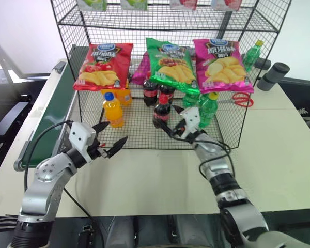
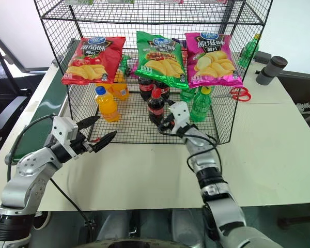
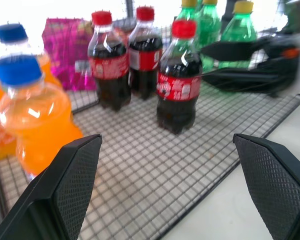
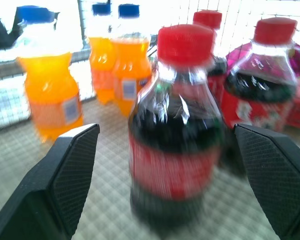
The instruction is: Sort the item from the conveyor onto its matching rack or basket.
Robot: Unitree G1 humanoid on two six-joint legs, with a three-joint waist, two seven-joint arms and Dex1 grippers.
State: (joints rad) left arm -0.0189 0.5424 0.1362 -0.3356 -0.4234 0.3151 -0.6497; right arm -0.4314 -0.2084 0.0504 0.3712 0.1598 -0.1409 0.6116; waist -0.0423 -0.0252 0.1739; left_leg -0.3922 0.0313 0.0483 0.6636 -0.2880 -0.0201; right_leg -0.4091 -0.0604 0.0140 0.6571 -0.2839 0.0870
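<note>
Now the cola bottle (image 1: 160,114) stands upright on the grid floor of the black wire basket (image 1: 144,135), just ahead of two other colas, with your right tool (image 1: 171,125) spread wide either side and gripping nothing. Back it straight out, level, so neither finger clips the smooth, rounded plastic; the mesh gives an uneven footing and the bottle looks tippy. Your left tool (image 1: 110,138) hangs fully open and empty over the pale surface (image 1: 279,150). The conveyor (image 1: 49,111) runs alongside.
</note>
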